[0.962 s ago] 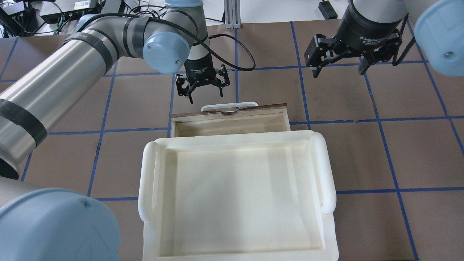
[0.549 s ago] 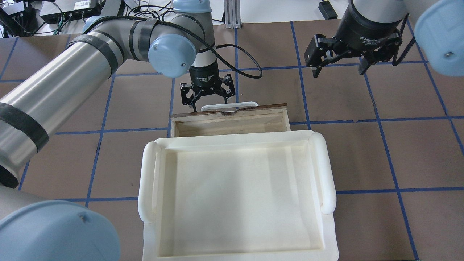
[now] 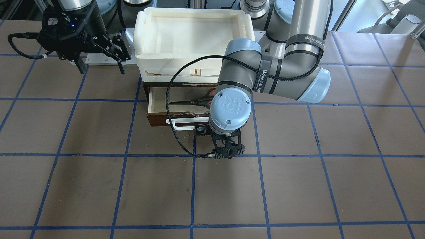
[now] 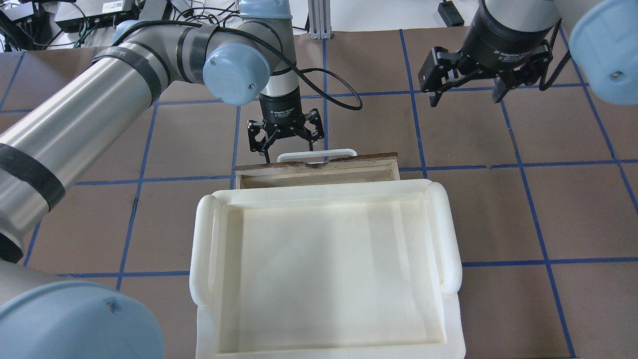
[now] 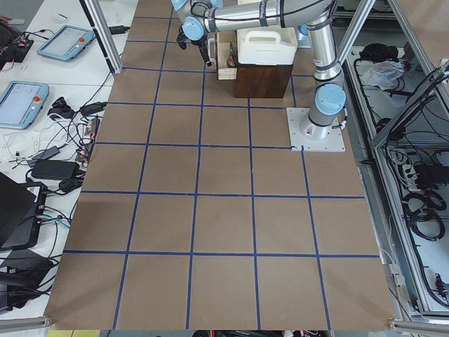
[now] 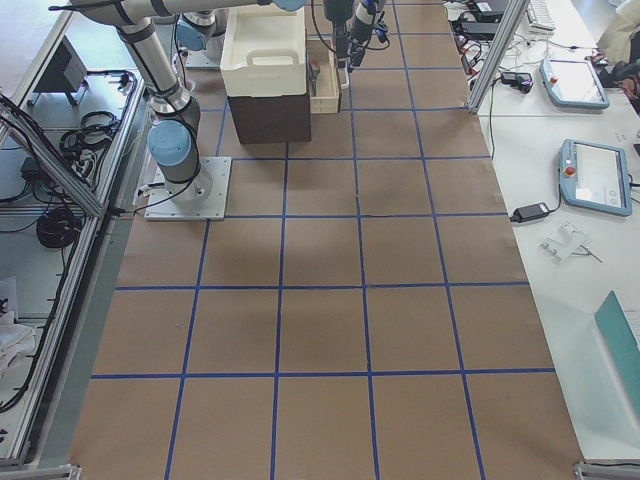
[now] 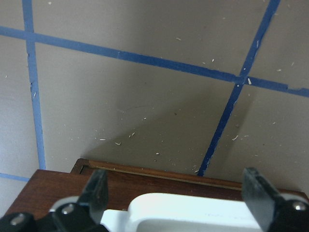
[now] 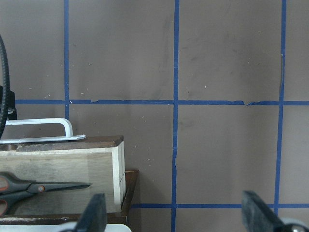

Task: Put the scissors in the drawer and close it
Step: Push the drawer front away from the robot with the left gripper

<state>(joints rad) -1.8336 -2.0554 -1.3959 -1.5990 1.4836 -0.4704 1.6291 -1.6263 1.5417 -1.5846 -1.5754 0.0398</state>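
1. Your left gripper point(image 4: 288, 144) is low at the front of the shallow dark-brown wooden drawer point(image 4: 319, 167). Its fingers point(image 7: 96, 191) are spread wide and hold nothing.
2. In the left wrist view, the drawer's white plastic bar handle point(image 7: 193, 208) lies between those two fingers. You cannot tell from the pictures whether either finger touches it.
3. The drawer stands partly pulled out from under the stacked cream-white plastic trays point(image 4: 324, 192), and its pale plywood inside is showing.
4. The scissors with dark blades and grey handles lined orange-red point(image 3: 196, 101) lie flat inside the drawer. The blades point toward the robot's right. In the front-facing view the left arm's wrist covers part of the finger loops.
5. The right wrist view shows the same scissors point(image 8: 38, 186) on the drawer floor, with the blade tips near the side wall.
6. Your right gripper point(image 4: 466, 97) hangs above the brown surface with its blue tape grid point(image 4: 548, 209), well apart from the drawer. Its fingers are apart and empty.
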